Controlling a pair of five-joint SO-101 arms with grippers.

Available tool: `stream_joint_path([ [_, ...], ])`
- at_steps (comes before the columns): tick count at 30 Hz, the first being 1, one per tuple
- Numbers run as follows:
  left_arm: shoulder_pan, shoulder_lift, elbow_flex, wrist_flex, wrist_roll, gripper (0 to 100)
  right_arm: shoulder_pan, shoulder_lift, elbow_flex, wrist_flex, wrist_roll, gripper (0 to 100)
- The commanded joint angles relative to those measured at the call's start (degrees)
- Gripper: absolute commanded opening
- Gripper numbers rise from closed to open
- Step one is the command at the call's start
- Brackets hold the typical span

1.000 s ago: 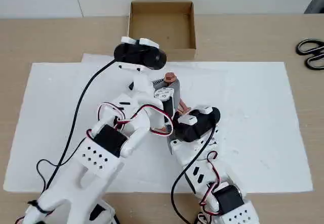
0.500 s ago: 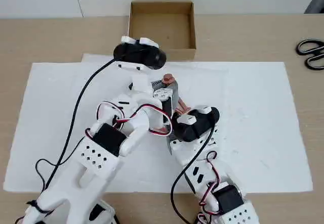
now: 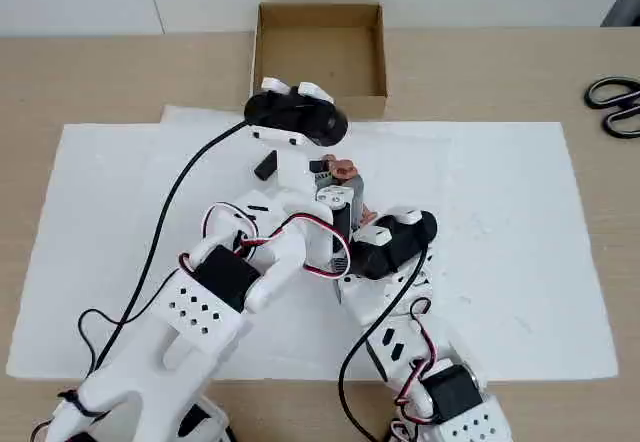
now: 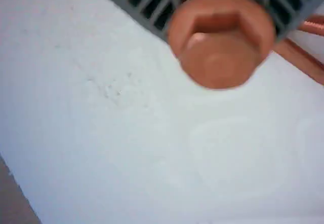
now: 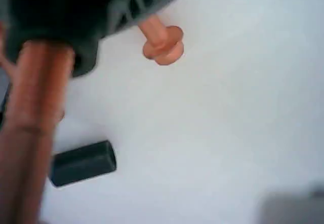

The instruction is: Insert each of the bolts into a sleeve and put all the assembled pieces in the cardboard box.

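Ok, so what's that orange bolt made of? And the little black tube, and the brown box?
The copper-orange hex-headed bolt looks like plastic: matte, evenly coloured, no metallic glint, though I can't be sure. The short black cylindrical sleeve also looks like matte plastic, with only a soft sheen. The open brown box is cardboard: flat tan walls with thin raw edges.

Left gripper (image 3: 342,172), right gripper (image 3: 364,213) clamped, adjacent

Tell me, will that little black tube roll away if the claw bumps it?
Probably yes: the sleeve looks round and lies on its side on the flat white sheet, so a sideways nudge could roll it. It looks stiff, not squishy. It is small too, so it is likely light.
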Motion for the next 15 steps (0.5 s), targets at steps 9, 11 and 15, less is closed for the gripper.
stream_joint_path([
  [9, 0.88, -0.35, -0.75, 3.25, 0.53, 0, -0.48, -1.01, -0.7, -1.27, 0.53, 0.4],
  [11, 0.88, -0.62, -0.04, 3.34, 0.53, 0, -0.48, -1.01, -0.7, -1.27, 0.53, 0.4],
  [15, 0.88, -0.62, 0.13, 4.13, 0.53, 0, -0.4, -1.01, -0.7, -1.27, 0.53, 0.4],
])
